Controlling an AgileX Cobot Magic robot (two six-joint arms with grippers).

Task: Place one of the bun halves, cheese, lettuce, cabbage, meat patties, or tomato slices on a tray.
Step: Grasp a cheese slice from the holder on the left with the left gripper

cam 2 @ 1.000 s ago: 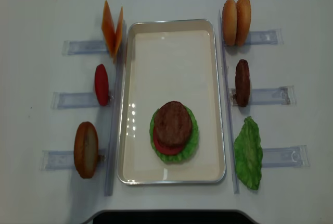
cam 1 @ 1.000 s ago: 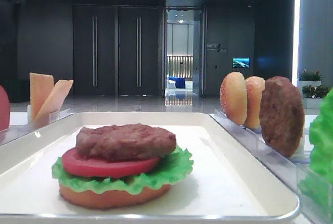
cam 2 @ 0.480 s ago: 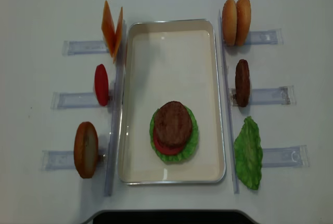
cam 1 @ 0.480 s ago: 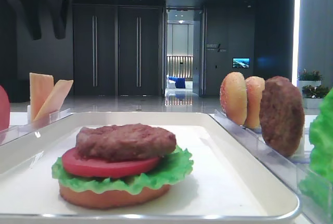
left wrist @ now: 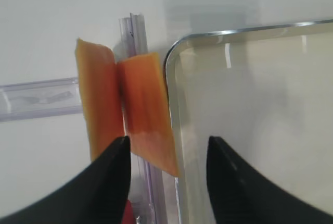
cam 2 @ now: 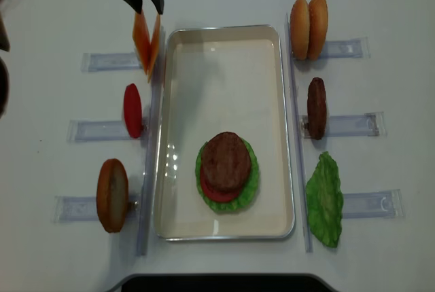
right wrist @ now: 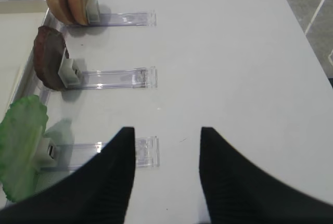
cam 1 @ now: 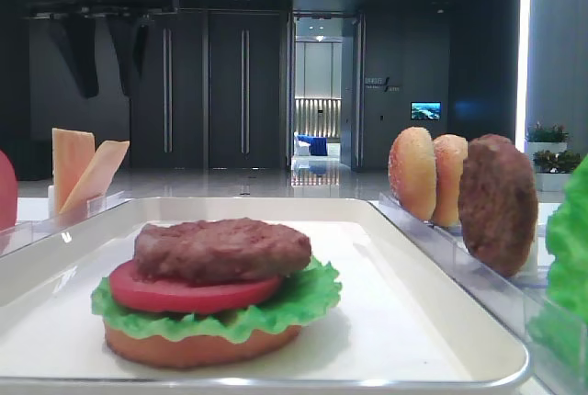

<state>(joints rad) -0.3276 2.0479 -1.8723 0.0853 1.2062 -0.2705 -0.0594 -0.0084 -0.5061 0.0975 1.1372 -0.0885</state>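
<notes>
Two cheese slices (cam 2: 147, 45) stand leaning in a clear rack (cam 2: 109, 61) just beside the tray's (cam 2: 224, 32) far left corner. The left gripper (cam 2: 145, 1) hangs right over them — jaws released, gripping nothing. On the tray sits a stack: flat bun half (cam 1: 188, 347), lettuce (cam 1: 303, 301), tomato slice (cam 1: 188, 294), meat patty (cam 1: 220, 248). The right gripper (right wrist: 166, 146) hovers over the bare table (right wrist: 229, 67) — jaws apart, empty.
</notes>
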